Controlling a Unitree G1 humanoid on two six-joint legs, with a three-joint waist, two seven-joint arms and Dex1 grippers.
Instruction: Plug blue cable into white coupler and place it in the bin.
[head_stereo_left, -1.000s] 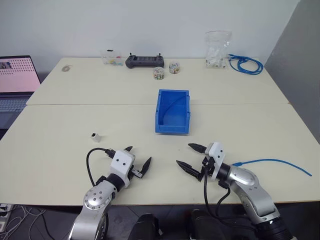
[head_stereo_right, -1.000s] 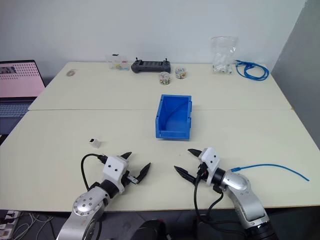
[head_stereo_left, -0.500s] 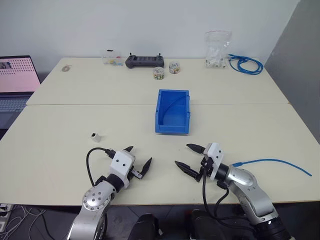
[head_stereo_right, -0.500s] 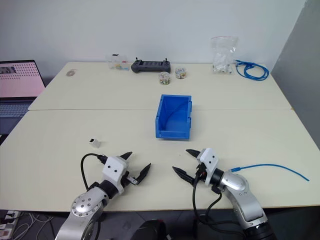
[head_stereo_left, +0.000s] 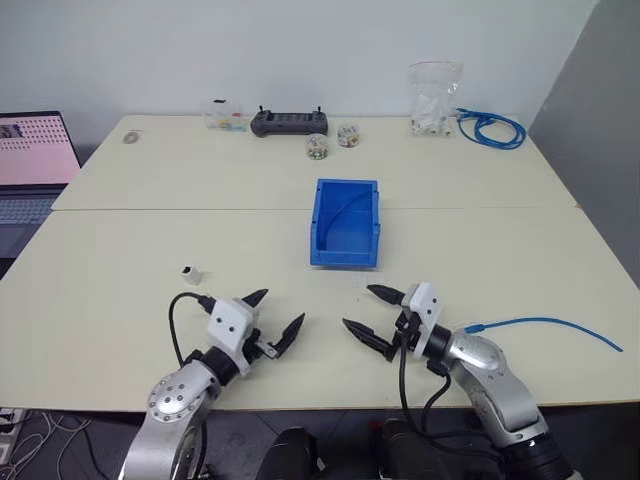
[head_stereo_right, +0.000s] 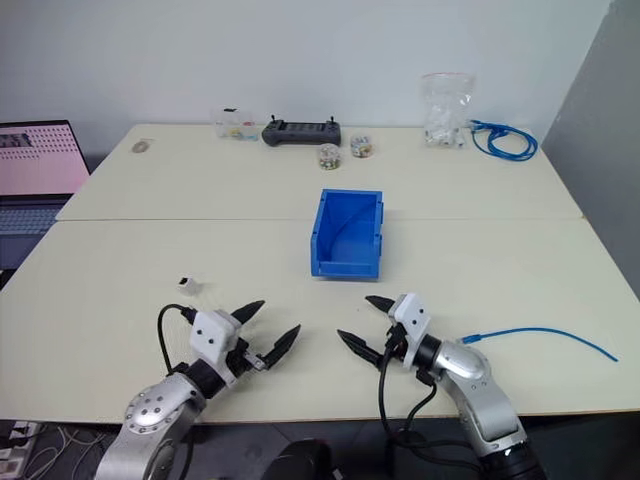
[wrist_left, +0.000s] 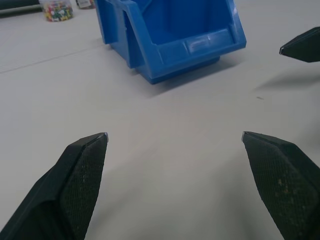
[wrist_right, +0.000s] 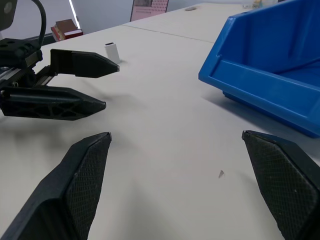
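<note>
Mid-table: boxy glossy plastic bin (head_stereo_left: 346, 222), low-lipped.

Blue cable (head_stereo_left: 560, 326) loose at right; white coupler (head_stereo_left: 189, 271) upright left; bin (head_stereo_left: 346, 224) centre.

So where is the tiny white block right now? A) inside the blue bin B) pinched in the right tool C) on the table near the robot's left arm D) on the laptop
C: the white coupler sits alone on the table, just beyond the open, empty left tool, well apart from the bin.
</note>
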